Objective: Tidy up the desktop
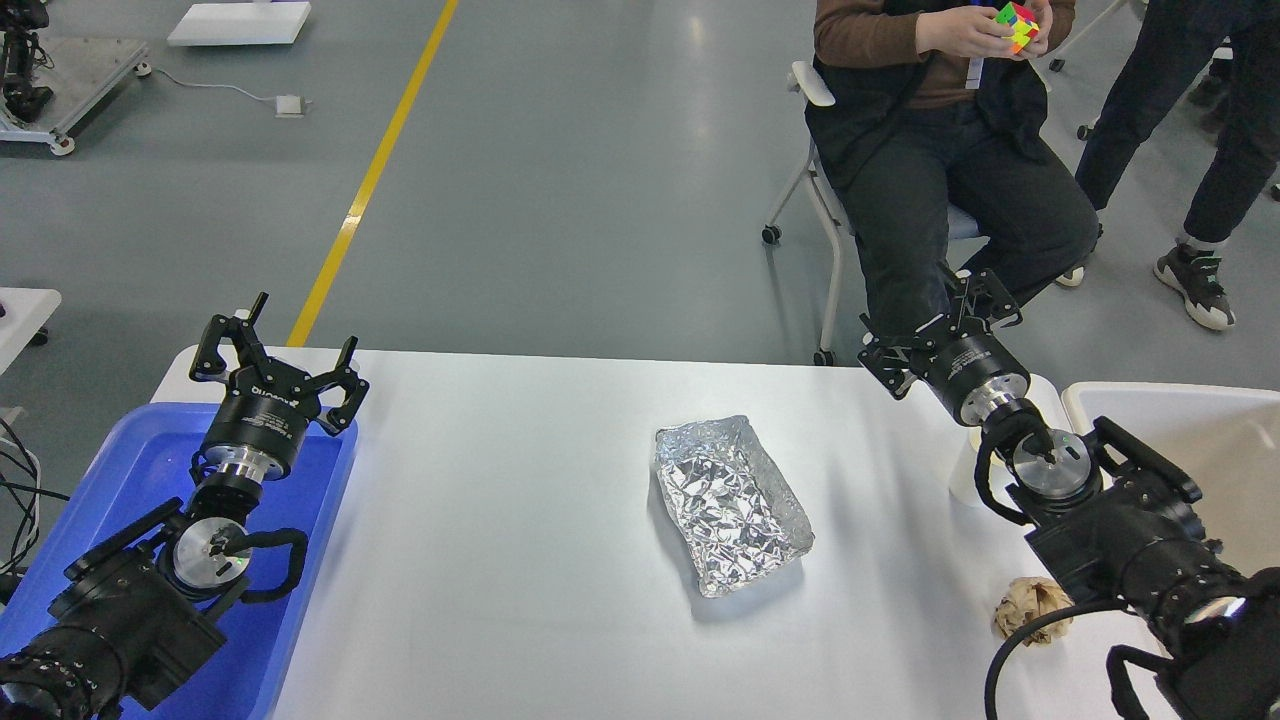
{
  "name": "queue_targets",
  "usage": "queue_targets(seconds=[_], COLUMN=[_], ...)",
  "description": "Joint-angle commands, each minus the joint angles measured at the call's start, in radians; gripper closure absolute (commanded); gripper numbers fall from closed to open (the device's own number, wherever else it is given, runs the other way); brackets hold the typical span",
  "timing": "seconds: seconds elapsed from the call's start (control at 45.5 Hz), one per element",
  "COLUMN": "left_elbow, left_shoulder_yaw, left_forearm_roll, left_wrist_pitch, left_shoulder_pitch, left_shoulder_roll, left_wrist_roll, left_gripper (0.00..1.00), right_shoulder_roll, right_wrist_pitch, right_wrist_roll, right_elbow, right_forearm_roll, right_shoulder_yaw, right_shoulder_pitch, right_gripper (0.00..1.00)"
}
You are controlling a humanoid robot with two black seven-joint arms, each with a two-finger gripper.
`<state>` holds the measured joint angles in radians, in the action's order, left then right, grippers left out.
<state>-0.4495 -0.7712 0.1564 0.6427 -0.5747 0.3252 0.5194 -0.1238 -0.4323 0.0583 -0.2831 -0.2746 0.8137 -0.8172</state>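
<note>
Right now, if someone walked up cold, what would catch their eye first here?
Probably the crinkled silver foil tray, lying alone mid-way across the white desktop. Next, the two black arms: the left claw open above the blue bin, the right claw at the table's far right edge. A crumpled brown paper ball sits near the right arm.

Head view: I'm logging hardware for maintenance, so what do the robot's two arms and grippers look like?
Both arms are matte black with silver metal wrist rings and looped black cables. The left gripper has black linkage fingers and white lettering on its round body; the right gripper matches it.
</note>
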Motion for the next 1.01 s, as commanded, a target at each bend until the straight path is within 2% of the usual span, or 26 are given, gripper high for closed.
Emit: queue_targets(seconds=[0.0,0.505,0.615,0.812,0.988], left_elbow=[0.000,0.000,0.000,0.000,0.000], left_shoulder_yaw=[0.000,0.000,0.000,0.000,0.000], left_forearm_roll=[-0.001,0.000,0.000,0.000,0.000], left_wrist_pitch=[0.000,0.000,-0.001,-0.002,-0.001], left_shoulder_pitch=[0.001,-0.001,0.001,0.000,0.000], left_shoulder_roll=[0.000,0.000,0.000,0.000,0.000], left_wrist_roll=[-0.001,0.001,-0.001,0.001,-0.001], left_gripper=[0.00,0.00,0.00,0.00,0.00], right_shoulder_roll=[0.000,-0.008,-0.022,-0.131,-0.175], right_wrist_pitch=[-0.003,-0.008,-0.029,-0.034,-0.023], right_wrist_roll=[0.000,0.000,0.000,0.002,0.002], right_elbow=[-0.001,-0.017,-0.073,-0.261,-0.336], right_forearm_roll=[0.000,0.014,0.015,0.040,0.230], right_shoulder_yaw=[-0.002,-0.015,-0.022,-0.037,-0.061], right_shoulder_pitch=[0.003,0.006,0.018,0.046,0.046], right_gripper=[0.00,0.00,0.00,0.00,0.00])
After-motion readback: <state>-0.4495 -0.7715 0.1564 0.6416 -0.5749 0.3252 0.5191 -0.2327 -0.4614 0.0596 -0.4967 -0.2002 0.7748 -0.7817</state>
